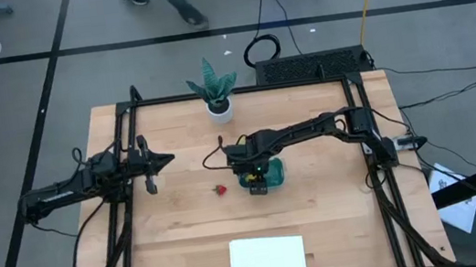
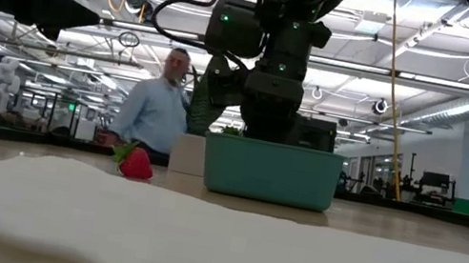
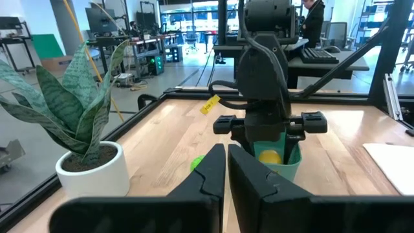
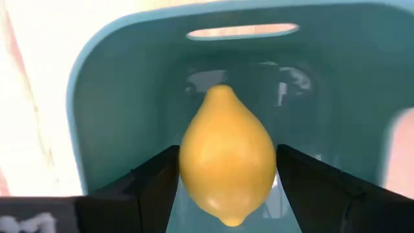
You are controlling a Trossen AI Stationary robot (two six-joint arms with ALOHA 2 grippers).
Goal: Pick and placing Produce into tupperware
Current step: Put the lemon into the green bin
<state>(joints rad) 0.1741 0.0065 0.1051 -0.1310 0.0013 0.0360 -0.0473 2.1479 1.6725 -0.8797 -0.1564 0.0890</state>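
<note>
Clearly right claw (image 4: 226,171) part open around lemon (image 4: 228,154) in teal tupperware (image 4: 103,110), mid-worktop. Risks: clumsy closing bounces lemon out; fingers clip rim. Strawberry (image 1: 220,189) loose just beside tupperware. Left claw (image 3: 226,169) shut, parked near left edge.

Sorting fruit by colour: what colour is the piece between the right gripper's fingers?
Yellow, a lemon, clearest in the right wrist view.

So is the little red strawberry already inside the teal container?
No, the strawberry lies on the wooden table beside the teal container, not in it.
</note>
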